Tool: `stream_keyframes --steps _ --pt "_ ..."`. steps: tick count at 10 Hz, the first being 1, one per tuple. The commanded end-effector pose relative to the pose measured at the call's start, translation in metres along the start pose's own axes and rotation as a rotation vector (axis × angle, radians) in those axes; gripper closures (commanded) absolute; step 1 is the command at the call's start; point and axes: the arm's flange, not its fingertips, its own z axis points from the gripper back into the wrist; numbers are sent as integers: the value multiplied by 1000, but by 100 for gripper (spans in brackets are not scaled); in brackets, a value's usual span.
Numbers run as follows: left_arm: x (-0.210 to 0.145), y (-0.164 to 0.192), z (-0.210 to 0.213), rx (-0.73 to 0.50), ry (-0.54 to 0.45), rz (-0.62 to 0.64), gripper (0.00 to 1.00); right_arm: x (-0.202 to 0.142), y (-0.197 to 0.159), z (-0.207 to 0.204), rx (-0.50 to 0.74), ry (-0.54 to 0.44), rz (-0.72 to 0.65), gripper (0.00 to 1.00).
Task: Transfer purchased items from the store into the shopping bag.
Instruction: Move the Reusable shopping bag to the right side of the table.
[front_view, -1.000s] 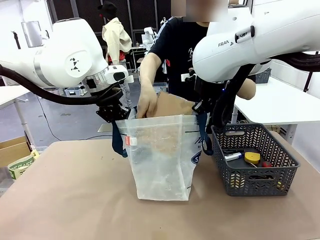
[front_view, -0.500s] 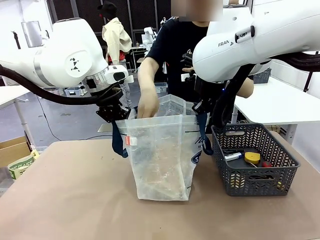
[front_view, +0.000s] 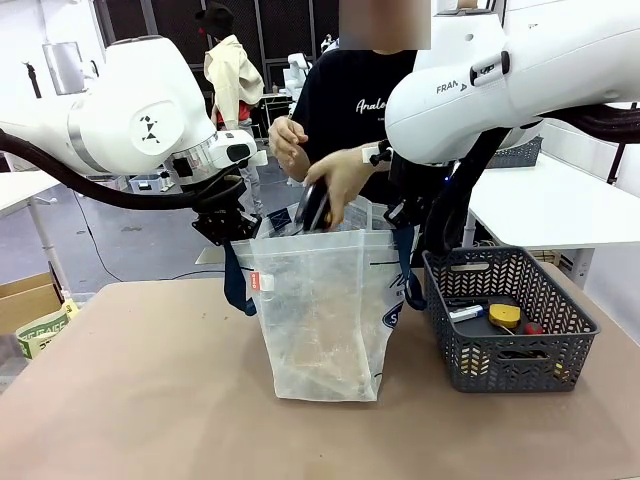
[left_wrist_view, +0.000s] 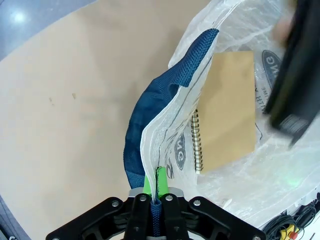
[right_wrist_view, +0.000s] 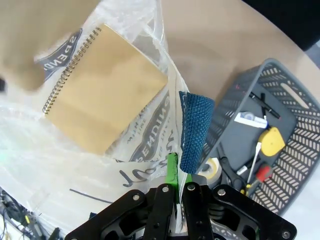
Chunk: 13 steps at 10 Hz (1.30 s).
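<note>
L gripper (left_wrist_view: 154, 182) & R gripper (right_wrist_view: 175, 175) each clamped on shopping bag (front_view: 325, 320) rim, mouth open, mid table (front_view: 150, 400). Person's hand (front_view: 340, 178) holds dark flat item (front_view: 312, 208) just above mouth, long axis tilted down (spiral notebook (left_wrist_view: 227, 110) already inside).

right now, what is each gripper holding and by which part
Both hold the shopping bag. The left gripper pinches its top edge together with the navy strap on one side; the right gripper does the same on the other side.

Counted by the shopping bag (front_view: 325, 330)
One spiral notebook (left_wrist_view: 225, 110) is seen inside it, one mesh basket (front_view: 500, 372) beside it, two hands (front_view: 340, 175) above it
</note>
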Motion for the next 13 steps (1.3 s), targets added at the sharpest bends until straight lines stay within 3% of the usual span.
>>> stream_keyframes --steps 1,13 --pt "0 0 0 1 -1 8 100 0 0 -1 1 1 -5 100" --pt "0 0 0 1 -1 8 100 0 0 -1 1 1 -5 100"
